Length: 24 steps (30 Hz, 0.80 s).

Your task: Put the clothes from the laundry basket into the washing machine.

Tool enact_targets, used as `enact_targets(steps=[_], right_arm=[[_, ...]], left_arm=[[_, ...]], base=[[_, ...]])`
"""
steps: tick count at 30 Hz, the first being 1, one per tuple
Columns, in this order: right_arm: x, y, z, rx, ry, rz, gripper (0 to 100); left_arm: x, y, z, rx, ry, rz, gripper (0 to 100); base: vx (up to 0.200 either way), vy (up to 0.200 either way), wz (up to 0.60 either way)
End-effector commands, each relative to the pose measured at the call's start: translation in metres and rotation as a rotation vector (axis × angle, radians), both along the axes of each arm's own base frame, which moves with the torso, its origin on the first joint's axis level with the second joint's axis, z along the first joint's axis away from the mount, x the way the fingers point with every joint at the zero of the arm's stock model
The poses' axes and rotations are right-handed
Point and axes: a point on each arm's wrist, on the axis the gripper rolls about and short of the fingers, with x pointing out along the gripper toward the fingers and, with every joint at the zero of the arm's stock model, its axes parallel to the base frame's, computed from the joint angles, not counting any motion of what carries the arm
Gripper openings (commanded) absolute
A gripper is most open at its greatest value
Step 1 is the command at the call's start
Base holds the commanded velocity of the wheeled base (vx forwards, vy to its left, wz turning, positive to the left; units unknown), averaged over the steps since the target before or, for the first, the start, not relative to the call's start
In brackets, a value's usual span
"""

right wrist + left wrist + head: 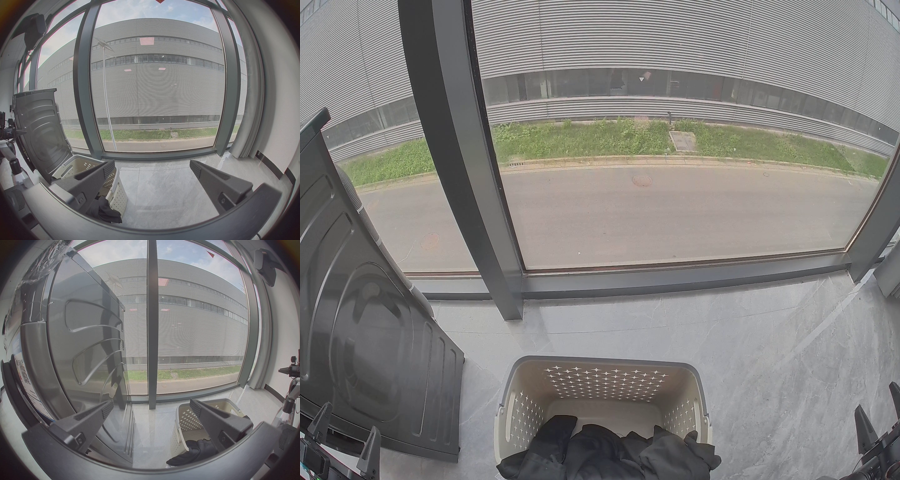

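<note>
**Laundry basket** [600, 361]: upright on the floor, mouth upward, set back from the floor's window edge, just beside the washing machine [369, 337] on the robot's left.
**Clothes** [612, 453]: dark heap against the basket's near wall, long axis across its width, parallel to the window edge.
**Left gripper** [349, 431], **right gripper** [880, 412]: jaws wide, empty, raised at either side of the basket.
**Progress**: apparently nothing loaded; every garment is left to move.
</note>
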Motion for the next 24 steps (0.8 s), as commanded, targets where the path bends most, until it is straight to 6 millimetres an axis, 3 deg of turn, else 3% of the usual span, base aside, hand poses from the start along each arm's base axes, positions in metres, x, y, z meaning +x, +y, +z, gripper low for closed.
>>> enact_targets(steps=[1,4,24], right_arm=[[0.0001,0.0,-0.0052,0.0,0.001,0.001,100],[0.0001,0.0,-0.0052,0.0,0.001,0.001,100],[0.0001,0.0,-0.0052,0.0,0.001,0.001,100]], left_arm=[[-0.0002,0.0,-0.0047,0.0,-0.003,0.0,100],[-0.0002,0.0,-0.0049,-0.001,-0.002,0.0,100],[-0.0002,0.0,-0.0047,0.0,-0.003,-0.003,100]], base=[[0.0,0.0,0.0],[0.0,0.0,0.0],[-0.2,0.0,0.0]])
